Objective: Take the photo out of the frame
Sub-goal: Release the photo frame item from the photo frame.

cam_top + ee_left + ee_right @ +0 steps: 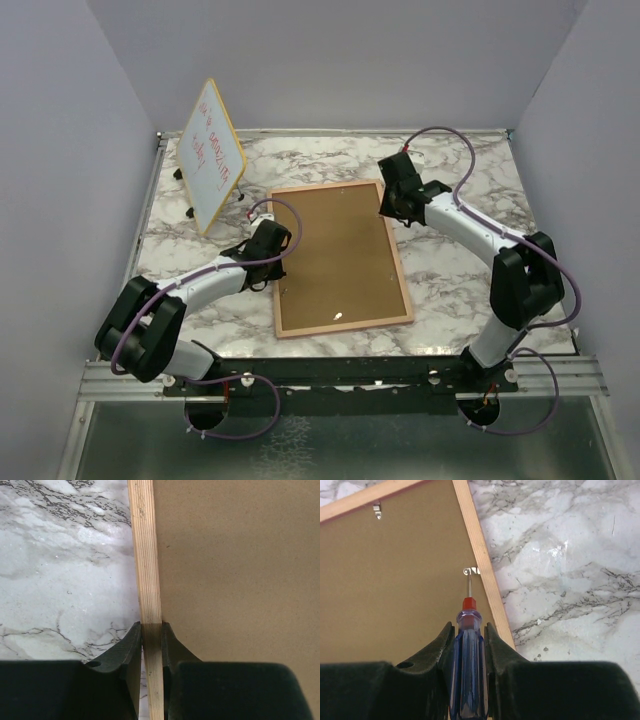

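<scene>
Jaws first. Left jaws: clenched across the pale wooden rail of the frame (147, 555), one dark finger (122, 665) on the marble side, the other over the backboard (235, 570). Pinched the rail from above, along fine straight grain. Right jaws: grasped a screwdriver (468, 675) by its translucent blue handle, glossy and fluted, with a red collar and a thin steel shaft pointing forward. Met a small bright metal clip (471, 571) with the tip, right at the inner edge of the frame's rail. Showed a second clip (377, 511) under the adjoining rail, near the corner.

Lay flat and back-up in the middle of the surface (450, 280): a large rectangular frame, thin pinkish-wood border, filled edge to edge by matt brown fibreboard, smooth and plain apart from a small pale glint close to the near rail. Held that board level inside the rails like a shallow tray. Could not see the photo in any view; saw only the board's back inside the frame.

Carried a white marble pattern with grey veins, polished enough for soft highlights. Stood tilted at the far left corner of the surface, well apart from the frame: a yellow-edged whiteboard (212, 155), flat and thin, with red writing too small to read.
</scene>
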Robot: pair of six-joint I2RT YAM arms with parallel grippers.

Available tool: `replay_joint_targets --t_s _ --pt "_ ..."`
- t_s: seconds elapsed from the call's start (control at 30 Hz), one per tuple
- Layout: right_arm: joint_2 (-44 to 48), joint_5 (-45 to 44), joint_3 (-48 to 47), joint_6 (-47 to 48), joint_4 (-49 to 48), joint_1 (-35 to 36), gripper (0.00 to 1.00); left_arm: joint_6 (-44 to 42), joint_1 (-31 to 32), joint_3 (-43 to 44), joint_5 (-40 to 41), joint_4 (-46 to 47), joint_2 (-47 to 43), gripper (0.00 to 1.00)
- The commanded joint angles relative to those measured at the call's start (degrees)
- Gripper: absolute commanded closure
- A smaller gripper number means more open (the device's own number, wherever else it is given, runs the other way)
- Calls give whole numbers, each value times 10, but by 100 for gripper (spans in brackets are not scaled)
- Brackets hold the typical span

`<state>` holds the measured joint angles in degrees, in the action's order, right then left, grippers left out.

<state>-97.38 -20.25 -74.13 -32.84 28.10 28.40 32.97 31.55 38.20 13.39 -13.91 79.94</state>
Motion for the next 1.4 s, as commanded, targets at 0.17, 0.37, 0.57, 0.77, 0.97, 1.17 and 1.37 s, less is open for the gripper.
replay_joint_targets --t_s 0.17,0.37,0.57,0.77,0.97,1.17,1.37 --pt "-40 -9 -51 21 -3 -4 99 -24 -3 -9 -19 -4 12 100" --pt "-55 -20 -51 22 14 -5 99 -24 -3 -13 -21 1 7 100" --pt "-45 -27 -40 22 9 -5 99 -26 -3 -15 -23 5 3 100" --pt "-40 -35 -45 25 28 -5 99 -26 -3 -17 -22 5 1 100" --pt "-23 -15 -16 30 30 -5 99 -27 -3 -14 -18 4 2 100" --pt "-5 -15 -3 34 42 -5 99 -27 -3 -13 -19 2 2 100" --pt "-2 -8 2 35 46 -5 99 -27 -3 -14 -21 2 -2 100"
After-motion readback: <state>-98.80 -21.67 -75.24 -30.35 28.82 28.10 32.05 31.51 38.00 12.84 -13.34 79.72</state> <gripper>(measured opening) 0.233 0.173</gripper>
